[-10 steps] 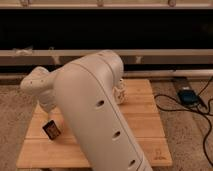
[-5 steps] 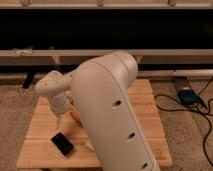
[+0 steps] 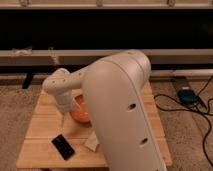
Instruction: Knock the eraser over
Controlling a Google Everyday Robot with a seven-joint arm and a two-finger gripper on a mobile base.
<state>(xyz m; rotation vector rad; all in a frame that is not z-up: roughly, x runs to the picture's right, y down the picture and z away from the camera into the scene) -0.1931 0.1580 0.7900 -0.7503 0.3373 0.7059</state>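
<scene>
Eraser [image 3: 63,146] lies flat near the front-left corner of the wooden table [image 3: 40,135], dark face up, long axis diagonal, clear of everything else. Flat pose suggests the knock-over is already done; judgement only. Gripper [image 3: 62,119] hangs just behind and above the eraser, toward the left-middle of the table, pointing down, not touching the eraser as far as visible. Cannot tell whether it is spread or closed, and nothing visibly held. Arm wrist [image 3: 61,87] sits above it, bent down from the big white arm link [image 3: 122,110] that blocks the table's centre and front edge. Orange bowl [image 3: 80,109] sits mid-table, just right of the gripper, partly hidden by the arm. Pale beige block [image 3: 93,142] lies near the front edge, right of the eraser, tucked against the arm link.
</scene>
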